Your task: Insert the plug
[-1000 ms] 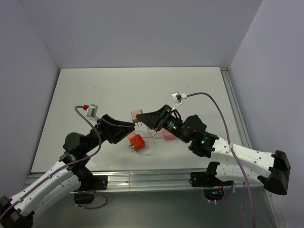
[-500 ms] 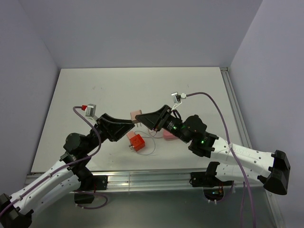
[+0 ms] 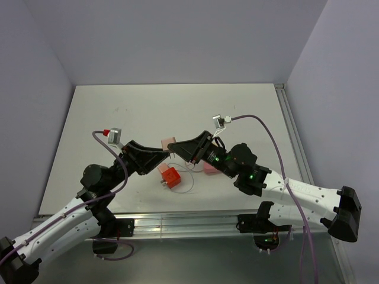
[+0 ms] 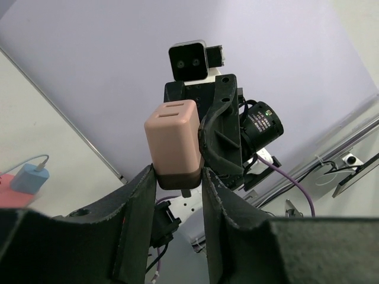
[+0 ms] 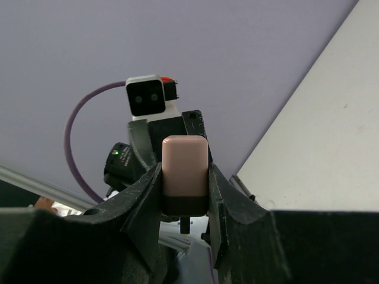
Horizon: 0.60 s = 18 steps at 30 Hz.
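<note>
Above bench [image 3: 237, 106] centre, the right tool [image 5: 185, 201] is clenched on the pink plug [image 4: 173, 136], lifted clear. Left tool [image 4: 179, 188] fingers flank its dark base; can't tell if it's gripping. Red block [image 3: 171, 177] lies at the plug's 6 o'clock.

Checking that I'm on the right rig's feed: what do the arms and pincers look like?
Both arms, left arm and right arm, have white shells and black joints. The left pincer and right pincer are black wedges. A purple cable loops to each wrist camera. Green lights glow on the right arm.
</note>
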{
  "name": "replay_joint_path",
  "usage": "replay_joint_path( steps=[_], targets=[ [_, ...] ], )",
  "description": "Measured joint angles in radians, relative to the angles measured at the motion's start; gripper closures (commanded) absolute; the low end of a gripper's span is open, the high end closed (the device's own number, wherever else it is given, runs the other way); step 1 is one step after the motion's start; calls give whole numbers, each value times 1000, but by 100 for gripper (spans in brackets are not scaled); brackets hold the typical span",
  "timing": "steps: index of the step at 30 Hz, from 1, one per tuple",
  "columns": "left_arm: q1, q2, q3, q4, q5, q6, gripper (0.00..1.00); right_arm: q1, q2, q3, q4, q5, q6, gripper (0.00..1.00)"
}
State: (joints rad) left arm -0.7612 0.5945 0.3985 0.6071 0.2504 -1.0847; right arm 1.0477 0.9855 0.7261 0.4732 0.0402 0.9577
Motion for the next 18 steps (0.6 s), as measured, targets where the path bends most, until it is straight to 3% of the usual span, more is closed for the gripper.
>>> replay_joint_path(
  steps=[2, 4, 5, 9, 10, 11, 15, 16, 18],
  targets=[
    [-2, -2, 0, 2, -5, -1, 67, 2, 1, 0, 11, -2, 3, 100],
    [-2, -3, 1, 2, -10, -4, 82, 2, 5, 0, 19, -2, 3, 100],
    [-2, -3, 1, 2, -13, -7, 98, 2, 8, 0, 24, -2, 3, 100],
    [-2, -3, 1, 1, -23, -8, 100, 2, 19, 2, 39, -5, 3, 96],
    [-2, -5, 1, 1, -25, -8, 100, 2, 21, 3, 39, -5, 3, 92],
    [-2, -7, 2, 0, -27, -8, 99, 2, 23, 7, 38, -7, 2, 76],
    [-2, -18, 23, -52, -23, 13, 100, 2, 22, 20, 19, -29, -12, 36],
    [-2, -18, 36, -68, -16, 23, 100, 2, 21, 31, -11, -39, -26, 30],
    [-3, -17, 71, -127, 9, 54, 100, 3, 12, 50, -93, -50, -61, 27]
  ],
)
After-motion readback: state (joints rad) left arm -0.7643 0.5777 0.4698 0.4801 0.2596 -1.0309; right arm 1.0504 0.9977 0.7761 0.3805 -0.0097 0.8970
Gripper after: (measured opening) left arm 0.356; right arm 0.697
